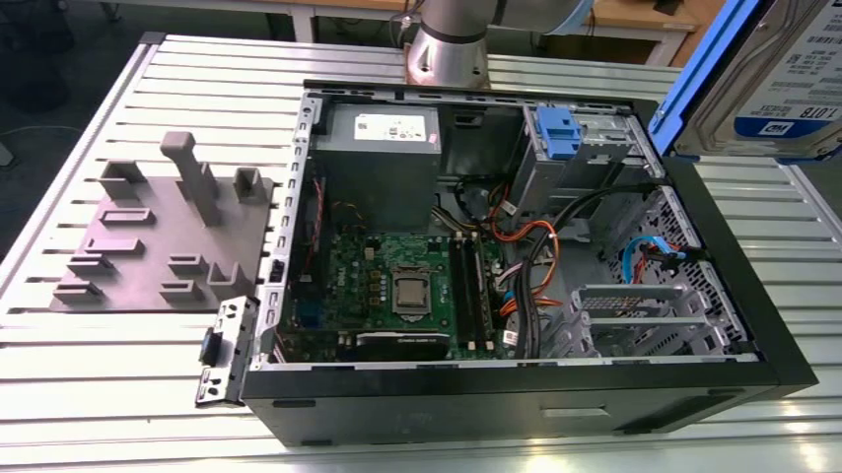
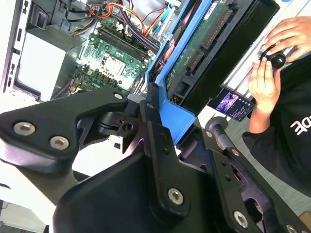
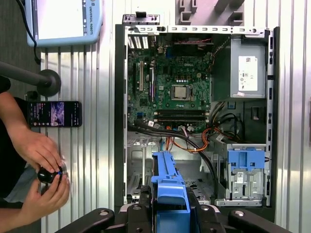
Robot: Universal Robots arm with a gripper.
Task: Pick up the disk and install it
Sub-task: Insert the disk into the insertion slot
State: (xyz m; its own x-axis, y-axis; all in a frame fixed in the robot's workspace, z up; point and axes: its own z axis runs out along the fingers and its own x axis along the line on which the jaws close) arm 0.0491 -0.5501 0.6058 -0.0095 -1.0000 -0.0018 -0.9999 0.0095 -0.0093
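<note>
Your claw (image 2: 160, 114) is clenched on the flat, silver-grey metal disk (image 1: 774, 79), the one with a white-and-blue label and a bright blue plastic bracket around it. The black fingers (image 2: 160, 145) press on the bracket from both sides. In the first wrist view the blue bracket (image 3: 169, 187) sticks out from between the claw (image 3: 170, 211) fingers. In the second wrist view the disk (image 2: 209, 43) turns its green circuit-board side to the camera.

You have the disk in the air, clear of everything, above the open black computer case (image 1: 526, 399), which lies on its side beneath the claw. Down inside the case you can see:
- the green motherboard (image 1: 394, 286);
- a bundle of orange cables (image 1: 526, 241) beside the motherboard;
- the large grey box with a white sticker (image 1: 382, 133);
- a metal drive cage carrying a small blue plastic tab (image 3: 245, 159), beside the disk's bracket and lower than it.

The case stands on a slatted aluminium table (image 1: 132, 379). A grey fixture plate with upright blocks (image 1: 158, 236) lies on the far side of the case from the claw.

Off to one side of the claw, a person's hands (image 3: 41, 150) close around a small black knob. Near them on the table are a dark smartphone with a lit screen (image 3: 53, 114) and a pale blue-edged tablet-like screen (image 3: 63, 19).
</note>
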